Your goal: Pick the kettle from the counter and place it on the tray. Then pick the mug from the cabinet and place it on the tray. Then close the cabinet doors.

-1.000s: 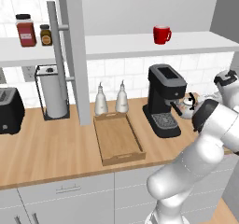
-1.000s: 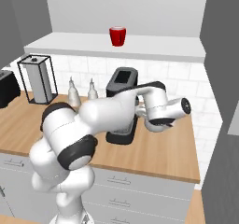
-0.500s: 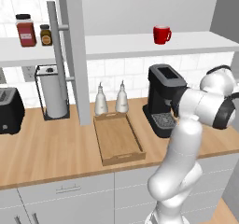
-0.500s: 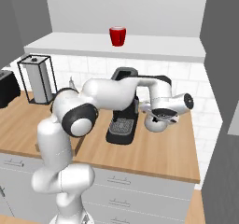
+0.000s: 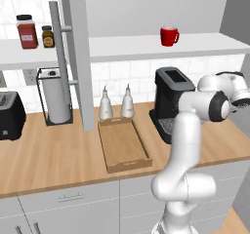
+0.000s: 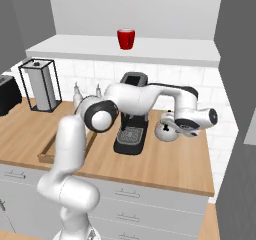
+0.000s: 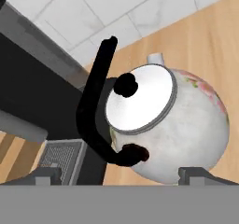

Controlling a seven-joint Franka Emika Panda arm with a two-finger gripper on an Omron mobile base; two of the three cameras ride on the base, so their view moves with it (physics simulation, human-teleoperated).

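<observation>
Wooden tray lying on the table, left of the black coffee machine, nothing on it. Red mug upright on the cabinet shelf above. Kettle standing on the table right of the coffee machine, near the tiled wall. Hand just beside and above kettle, fingers spread wide apart, nothing gripped.

The white Franka arm with dark joints rises from its base, bends at the elbow and reaches far to the right; its two-finger gripper points downward, dark fingertips spread wide apart, with nothing clamped between them
</observation>
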